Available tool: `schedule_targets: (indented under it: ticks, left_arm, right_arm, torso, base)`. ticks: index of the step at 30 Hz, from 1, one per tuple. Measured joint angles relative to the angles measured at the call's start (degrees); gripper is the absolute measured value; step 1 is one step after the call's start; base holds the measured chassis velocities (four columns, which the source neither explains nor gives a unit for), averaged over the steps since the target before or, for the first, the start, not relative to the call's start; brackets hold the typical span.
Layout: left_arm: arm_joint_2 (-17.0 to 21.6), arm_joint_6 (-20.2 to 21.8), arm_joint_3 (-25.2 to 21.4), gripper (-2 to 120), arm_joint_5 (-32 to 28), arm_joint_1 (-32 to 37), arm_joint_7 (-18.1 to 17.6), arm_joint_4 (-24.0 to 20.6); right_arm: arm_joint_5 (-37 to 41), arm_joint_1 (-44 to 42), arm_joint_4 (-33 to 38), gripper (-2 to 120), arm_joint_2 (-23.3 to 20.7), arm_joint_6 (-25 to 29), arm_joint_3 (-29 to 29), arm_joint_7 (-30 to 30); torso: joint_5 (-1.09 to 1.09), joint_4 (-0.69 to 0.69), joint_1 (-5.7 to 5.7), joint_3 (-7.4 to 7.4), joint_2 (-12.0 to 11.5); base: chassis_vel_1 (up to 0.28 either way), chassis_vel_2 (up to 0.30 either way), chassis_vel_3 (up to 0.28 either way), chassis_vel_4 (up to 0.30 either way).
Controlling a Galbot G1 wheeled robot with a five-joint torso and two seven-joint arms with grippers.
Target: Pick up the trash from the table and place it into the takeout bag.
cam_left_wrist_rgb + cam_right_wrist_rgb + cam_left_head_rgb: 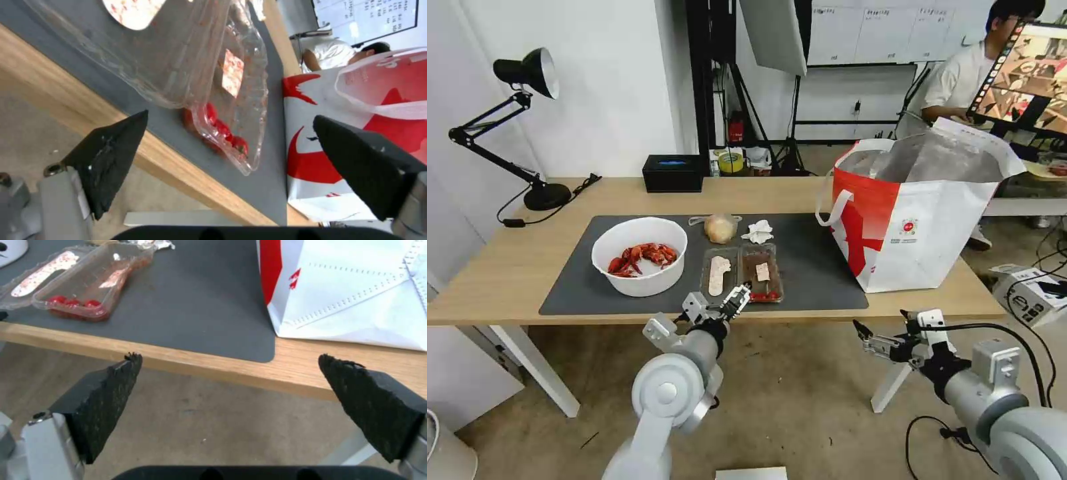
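On the dark mat (814, 267) of the light-wood table (514, 267) lies the trash: a white bowl (639, 257) of red crayfish shells, a clear hinged tray (744, 272) with small red tomatoes, a crumpled tissue (758, 231) and a bagged tan bun (720, 228). The red and white takeout bag (920, 213) stands open at the table's right end. My left gripper (720, 301) is open at the front table edge, just short of the tray (222, 130). My right gripper (864, 333) hangs open just off the table edge, in front of the bag (347, 290).
A black box (672, 173) sits at the back edge and a black desk lamp (527, 133) at the back left. White table legs (537, 370) stand below. A cardboard box (1030, 290) and cables lie on the floor at the right.
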Motion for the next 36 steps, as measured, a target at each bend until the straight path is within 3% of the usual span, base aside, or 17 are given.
schedule_targets:
  ticks: [36]
  left_arm:
    - [0.3, -0.8, -0.7, 100, -1.6, -2.0, -1.1, 2.0]
  right_arm:
    - [-1.5, -1.0, -0.5, 100, 1.6, 0.8, -0.5, 0.0]
  torso:
    - [0.0, 0.0, 0.0, 0.0, 0.0]
  base:
    - [0.0, 0.0, 0.0, 0.0]
